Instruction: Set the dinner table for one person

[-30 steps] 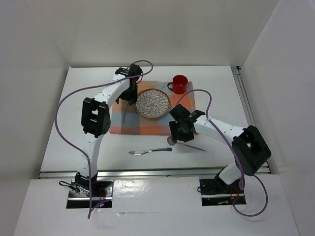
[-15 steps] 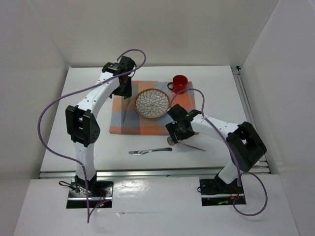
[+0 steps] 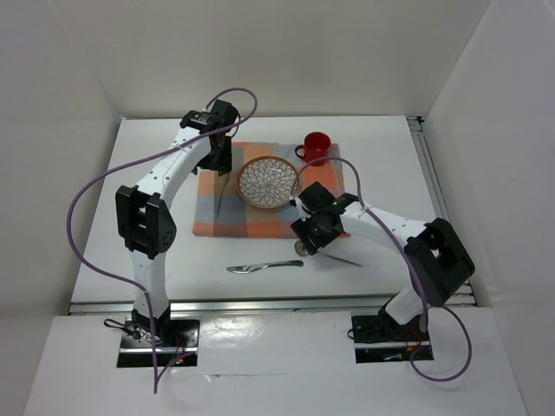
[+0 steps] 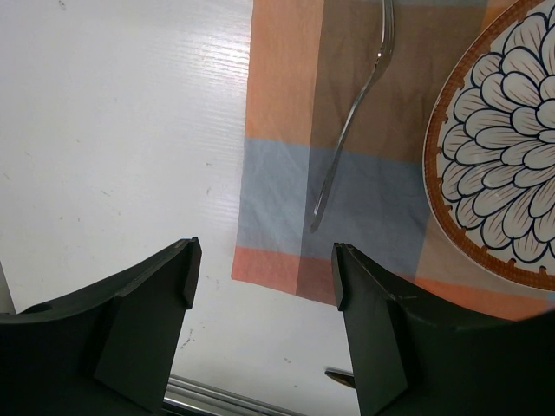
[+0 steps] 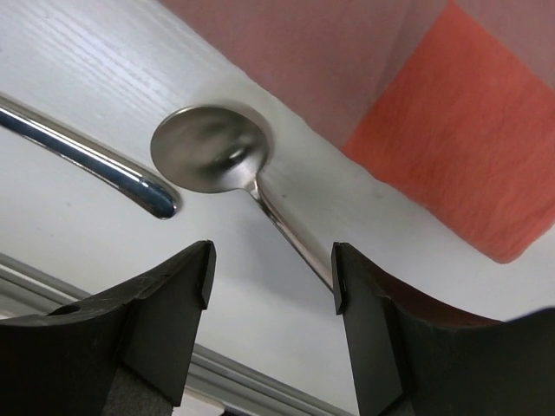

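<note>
Jaws left and right stand open, right pair over spoon (image 5: 212, 156), bowl (image 3: 270, 183) and mug (image 3: 316, 148) on cloth (image 3: 247, 221)

Left claw (image 4: 264, 264) and elbow (image 3: 139, 221) farther left.

Top camera looks down from behind over the whole table (image 3: 381, 147). Left wrist views the cloth (image 4: 277, 182) from above; right wrist hugs the spoon (image 5: 208, 152), close. Both show up top.
</note>
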You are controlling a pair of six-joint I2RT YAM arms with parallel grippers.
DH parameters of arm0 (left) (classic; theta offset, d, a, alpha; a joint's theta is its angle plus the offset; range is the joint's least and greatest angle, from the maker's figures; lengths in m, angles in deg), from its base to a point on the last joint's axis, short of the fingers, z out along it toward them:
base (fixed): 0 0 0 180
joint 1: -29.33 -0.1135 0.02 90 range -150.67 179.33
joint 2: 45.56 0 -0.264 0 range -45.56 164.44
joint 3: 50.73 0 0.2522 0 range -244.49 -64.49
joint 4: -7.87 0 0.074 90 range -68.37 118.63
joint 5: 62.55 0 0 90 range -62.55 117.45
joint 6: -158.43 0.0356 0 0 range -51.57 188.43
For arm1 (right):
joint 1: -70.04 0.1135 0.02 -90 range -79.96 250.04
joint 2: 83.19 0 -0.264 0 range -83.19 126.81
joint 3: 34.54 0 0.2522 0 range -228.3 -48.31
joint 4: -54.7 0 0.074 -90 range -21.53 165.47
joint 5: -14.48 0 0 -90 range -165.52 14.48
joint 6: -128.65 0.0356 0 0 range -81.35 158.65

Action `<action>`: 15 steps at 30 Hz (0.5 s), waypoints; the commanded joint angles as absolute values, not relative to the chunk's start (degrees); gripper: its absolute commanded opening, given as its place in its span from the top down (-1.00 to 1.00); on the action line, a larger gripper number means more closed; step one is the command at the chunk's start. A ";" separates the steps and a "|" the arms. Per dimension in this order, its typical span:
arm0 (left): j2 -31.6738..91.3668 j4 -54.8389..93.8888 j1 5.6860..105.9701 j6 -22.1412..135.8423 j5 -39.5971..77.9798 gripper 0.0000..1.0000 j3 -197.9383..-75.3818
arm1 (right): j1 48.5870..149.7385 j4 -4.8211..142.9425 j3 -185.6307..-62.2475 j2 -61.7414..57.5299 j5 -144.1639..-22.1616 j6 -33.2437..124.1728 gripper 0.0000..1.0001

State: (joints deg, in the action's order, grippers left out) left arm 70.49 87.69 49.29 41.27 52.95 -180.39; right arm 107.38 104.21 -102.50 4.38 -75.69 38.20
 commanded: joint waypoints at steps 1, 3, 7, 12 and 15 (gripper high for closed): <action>70.54 88.43 49.46 41.27 53.47 -0.58 -181.91 | 107.57 108.18 -107.62 7.42 -77.90 34.61 -0.33; 70.54 88.43 49.46 41.27 53.47 -0.58 -181.91 | 108.18 109.59 -108.33 8.65 -76.49 33.47 -0.33; 70.54 88.43 49.46 41.27 53.47 -0.58 -181.91 | 108.18 109.60 -108.33 8.66 -76.39 31.62 -0.33; 71.07 88.43 49.46 41.27 53.47 -0.58 -181.91 | 108.18 110.91 -108.33 11.55 -76.40 30.39 -0.28; 71.07 88.43 49.46 41.27 53.99 -0.58 -181.91 | 108.18 112.14 -108.33 13.23 -75.26 28.81 -0.21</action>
